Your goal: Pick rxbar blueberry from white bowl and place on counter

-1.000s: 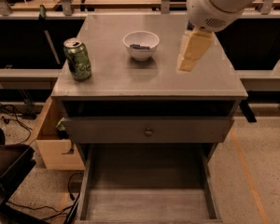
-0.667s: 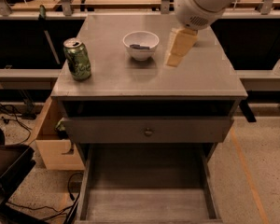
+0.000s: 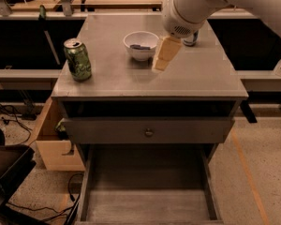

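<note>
The flat matte grey counter [image 3: 196, 78] filled mid-frame; toward its upper middle the small round white bowl [image 3: 140, 56] held the dark navy crinkly rxbar blueberry [image 3: 141, 47], awaiting pickup; the tan gripper [image 3: 159, 63] hung just right of the bowl, seemingly poised to reach in; its opening I could not tell.

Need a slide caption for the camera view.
Hand hovers beside white bowl containing rxbar blueberry; green can on counter.

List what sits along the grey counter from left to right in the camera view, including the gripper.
Left to right: green can → white bowl, with the rxbar blueberry inside it → gripper, just right of the bowl over the counter → dark can, partly hidden behind the arm.
</note>
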You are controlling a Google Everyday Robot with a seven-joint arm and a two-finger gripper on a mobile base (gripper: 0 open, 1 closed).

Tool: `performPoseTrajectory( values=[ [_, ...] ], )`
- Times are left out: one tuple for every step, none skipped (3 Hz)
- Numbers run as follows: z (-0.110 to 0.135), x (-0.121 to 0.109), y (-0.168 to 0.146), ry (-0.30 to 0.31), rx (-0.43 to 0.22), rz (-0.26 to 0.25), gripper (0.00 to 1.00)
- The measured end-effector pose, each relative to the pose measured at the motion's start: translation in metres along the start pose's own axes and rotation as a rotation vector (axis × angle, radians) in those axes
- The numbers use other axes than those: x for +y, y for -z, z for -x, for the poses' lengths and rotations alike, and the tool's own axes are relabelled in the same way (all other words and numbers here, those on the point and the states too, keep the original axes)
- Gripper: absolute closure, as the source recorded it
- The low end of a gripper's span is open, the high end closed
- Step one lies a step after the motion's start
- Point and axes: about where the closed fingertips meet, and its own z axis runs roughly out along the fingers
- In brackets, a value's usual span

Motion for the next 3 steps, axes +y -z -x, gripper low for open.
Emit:
performPoseTrajectory(
  values=[
    [0.004, 0.0, -0.03, -0.002, 0.006, 0.021, 0.0],
    [0.009, -0.001, -0.062, 0.005, 0.014, 0.058, 0.0],
    [0.014, -0.003, -0.086, 0.02, 0.015, 0.092, 0.0]
  ],
)
